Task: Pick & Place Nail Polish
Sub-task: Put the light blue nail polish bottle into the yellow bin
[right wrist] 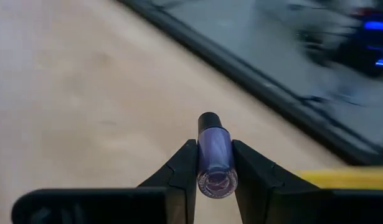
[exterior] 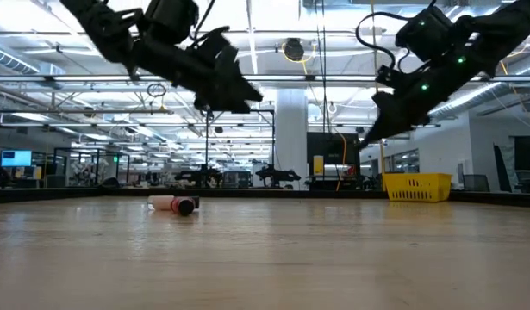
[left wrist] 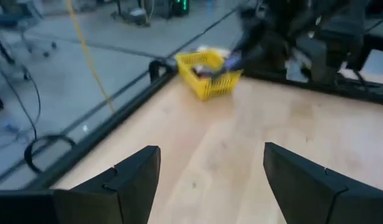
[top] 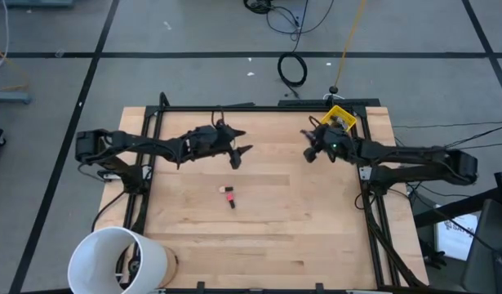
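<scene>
The right claw (right wrist: 213, 163), raised near the yellow bin (top: 339, 117) at the desk's (top: 259, 237) far right, is clamped across a small purple nail polish bottle (right wrist: 215, 158), light, rigid, probably slippery glass best pinched mid-body, while the left claw (left wrist: 210, 180) hangs apart.

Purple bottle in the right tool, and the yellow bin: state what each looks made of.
Small purple nail polish bottle with black cap: likely glass, glossy, with see-through tinted body and moulded base; the cap looks like plastic. Yellow lattice bin: probably plastic, with uniform bright colour and an open-grid wall.
</scene>
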Robot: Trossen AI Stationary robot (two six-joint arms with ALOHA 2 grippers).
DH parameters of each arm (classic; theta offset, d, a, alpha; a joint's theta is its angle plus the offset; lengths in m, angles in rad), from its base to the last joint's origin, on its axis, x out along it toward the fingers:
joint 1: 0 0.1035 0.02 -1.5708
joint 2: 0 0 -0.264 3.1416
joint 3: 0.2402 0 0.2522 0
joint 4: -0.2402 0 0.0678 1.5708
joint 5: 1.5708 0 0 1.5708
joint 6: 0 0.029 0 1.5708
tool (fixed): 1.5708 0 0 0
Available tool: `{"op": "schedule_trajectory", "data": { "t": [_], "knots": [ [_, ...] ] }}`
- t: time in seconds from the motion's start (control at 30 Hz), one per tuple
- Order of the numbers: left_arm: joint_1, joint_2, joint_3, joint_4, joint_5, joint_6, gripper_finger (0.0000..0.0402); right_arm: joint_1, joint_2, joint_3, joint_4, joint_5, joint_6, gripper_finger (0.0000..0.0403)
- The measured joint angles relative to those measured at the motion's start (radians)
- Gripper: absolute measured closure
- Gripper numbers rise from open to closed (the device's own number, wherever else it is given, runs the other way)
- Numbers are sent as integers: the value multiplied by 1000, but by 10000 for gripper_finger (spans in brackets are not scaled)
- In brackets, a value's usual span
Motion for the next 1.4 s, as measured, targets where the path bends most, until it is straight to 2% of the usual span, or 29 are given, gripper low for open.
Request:
{"op": "schedule_trajectory", "data": {
  "t": [0.23, 0.37, 0.63, 0.77, 0.87, 1.03, 1.4],
  "knots": [
    [62, -11, -51, -4, 1, -67, 120, -55, -108, 0, -249, 273, 65, 338],
    [69, -10, -53, -35, -1, -72, 119, -100, -119, -5, -326, 340, 112, 338],
    [65, -11, -53, -55, -7, -70, 119, -222, -116, -146, -108, 341, 52, 338],
    [61, -10, -53, -55, -7, -70, 119, -264, -116, -181, -54, 321, 32, 336],
    [61, -10, -53, -54, -7, -69, 119, -281, -116, -184, -52, 283, 24, 310],
    [61, -10, -53, -54, -24, -69, 119, -283, -116, -184, -51, 276, 24, 264],
    [60, -10, -53, -54, -30, -68, 119, -283, -116, -184, -51, 259, 51, 204]
  ]
}}
